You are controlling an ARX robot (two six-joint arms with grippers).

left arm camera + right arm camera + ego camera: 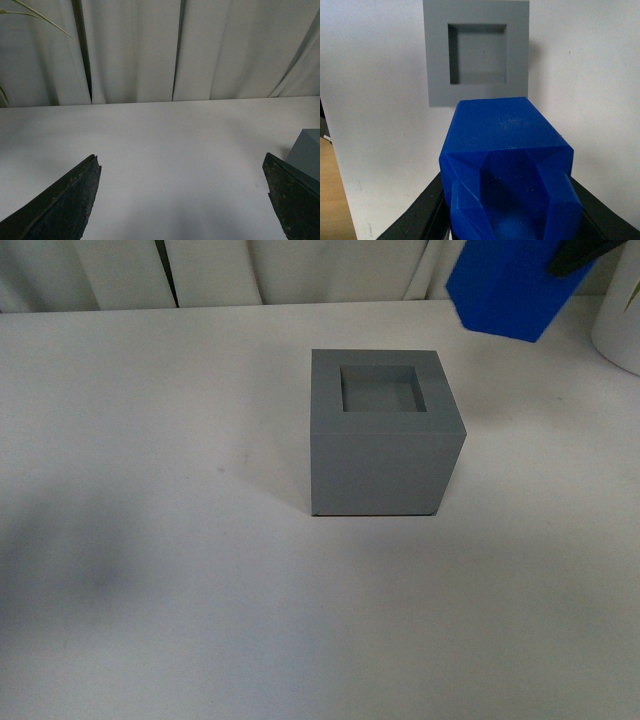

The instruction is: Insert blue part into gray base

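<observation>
The blue part [507,150] looks hard and light, clamped at its handle end by the right pincer [510,217]; the left pincer [181,165] stands apart, empty.

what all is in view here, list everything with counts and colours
gray base: one, gray, mid-table, its square recess facing up and holding nothing
blue part: one, bright blue, held off the table, behind and to the right of the base
table: one, white, under the base
curtain: one, white, pleated, behind the table
white object: one, white, far right table edge, cut off so I can't identify it
plant leaf: one, green, thin, in front of the curtain
left gripper: one, black, open above bare table
right gripper: one, black, shut on the blue part
</observation>
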